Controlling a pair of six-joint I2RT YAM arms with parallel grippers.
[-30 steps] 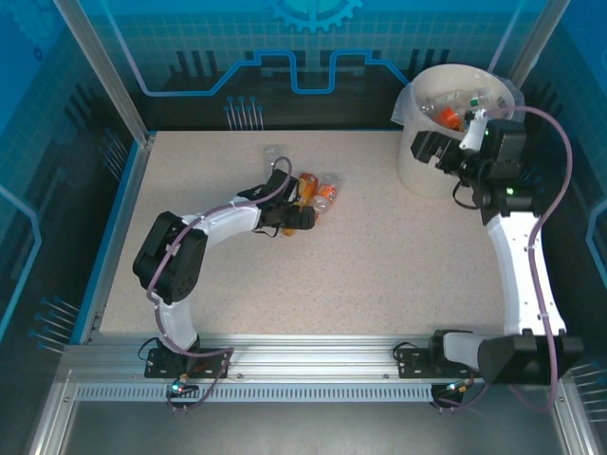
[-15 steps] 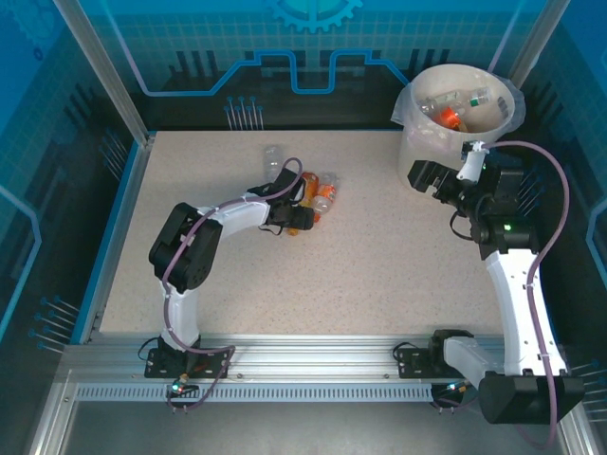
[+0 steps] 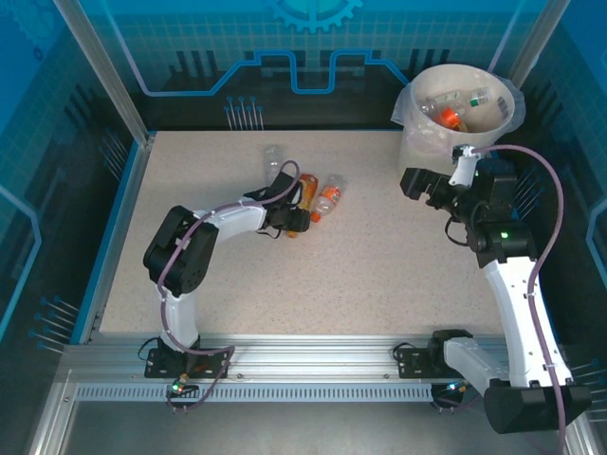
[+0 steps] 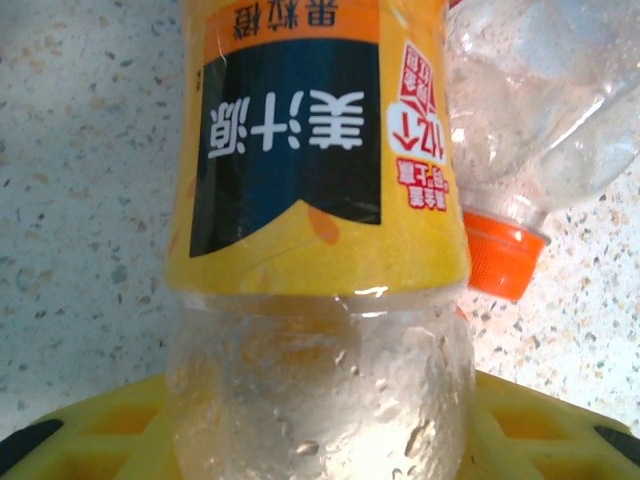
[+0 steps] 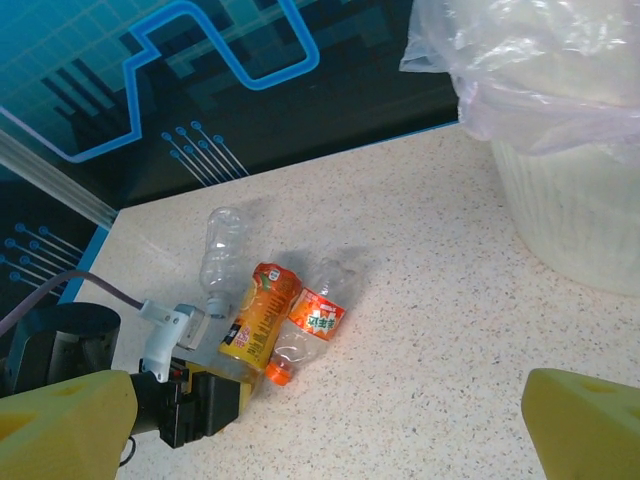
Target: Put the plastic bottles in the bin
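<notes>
Left arm [image 3: 180, 261]: elbow folded low over the left half of the speckled tabletop [image 3: 360, 284], forearm reaching right and away from the base toward mid-table.

Left gripper [image 3: 296, 216]: low at the table, fingers clamped on the yellow-labelled bottle [image 4: 300, 170]. In the left wrist view we see the bottle's clear part seated between the yellow fingers [image 4: 90, 440], with the label running away from the camera. The bottle lies on its side on the tabletop.

Bare clear bottle [image 3: 273, 156]: lies beyond the gripper, toward the back wall, apart from the other two.

Red-labelled bottle [image 3: 328, 194]: on its side just right of the held one. In the left wrist view its orange cap [image 4: 503, 257] sits right against the yellow label's edge; we cannot tell whether they touch.

Right arm [image 3: 517, 284]: rises from its base at the near right and runs straight toward the far right corner, wrist bent left at the top.

Right gripper [image 3: 422, 182]: beside the near wall of the bin, outside it. Fingers spread wide, nothing between them.

Bin [image 3: 417, 156]: cream-white bucket in the far right corner, standing upright on the table, with a clear bag liner [image 5: 500, 60] draped over its rim.

Inside the bin: several bottles [image 3: 448, 112] lying loose, mostly clear, with some orange showing among them. We cannot make out an exact count.
</notes>
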